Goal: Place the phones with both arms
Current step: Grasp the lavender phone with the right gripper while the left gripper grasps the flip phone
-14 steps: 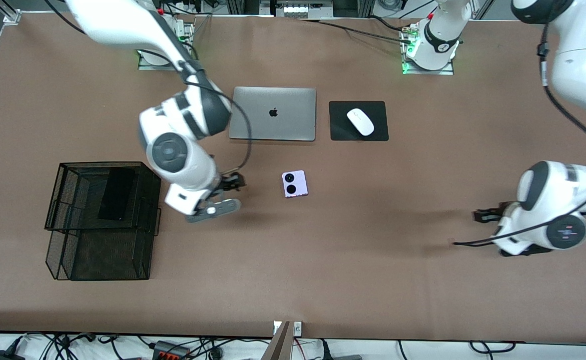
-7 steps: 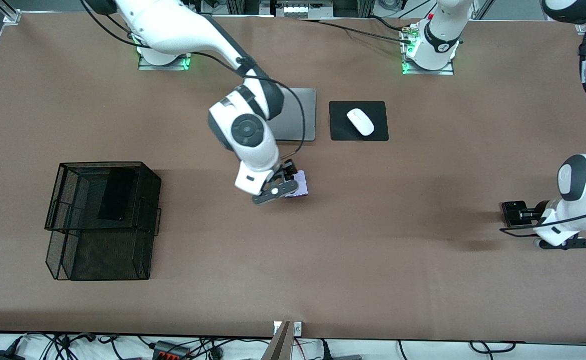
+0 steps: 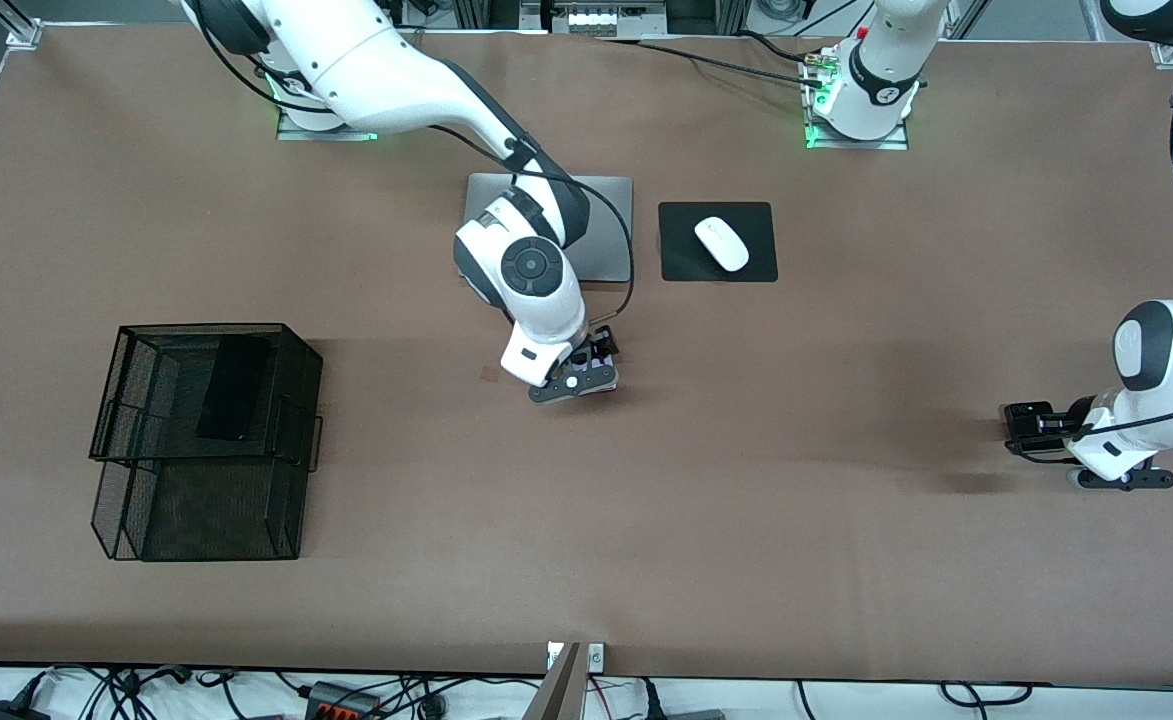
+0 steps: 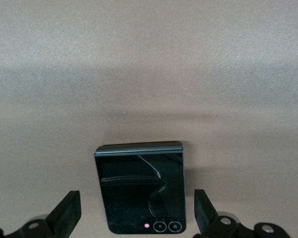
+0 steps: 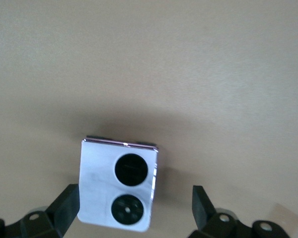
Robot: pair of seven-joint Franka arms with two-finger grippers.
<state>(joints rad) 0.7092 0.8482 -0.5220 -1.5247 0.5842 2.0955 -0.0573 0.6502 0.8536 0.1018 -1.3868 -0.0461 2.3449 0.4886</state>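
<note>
A small lilac-white phone (image 5: 97, 186) with two round black lenses lies flat mid-table. My right gripper (image 5: 134, 213) stands open low over it, a finger on either side and clear of its edges. From the front, that gripper (image 3: 592, 364) hides all but a sliver of the phone (image 3: 606, 382). Toward the left arm's end lies a small squarish black phone (image 4: 139, 186). My left gripper (image 4: 136, 218) straddles it, open and not touching. The front view shows this gripper (image 3: 1038, 430) on that phone (image 3: 1020, 414). A long slim black phone (image 3: 234, 388) rests in the mesh tray's upper tier.
A black two-tier mesh tray (image 3: 146, 500) stands toward the right arm's end. A silver laptop (image 3: 606, 225) lies closed under the right arm's wrist, farther from the camera than the lilac phone. Beside it, a white mouse (image 3: 721, 243) sits on a black pad (image 3: 681, 265).
My right arm swung from beside the mesh tray to the lilac phone and came down around it. My left gripper shifted toward the left arm's end, onto the black phone.
</note>
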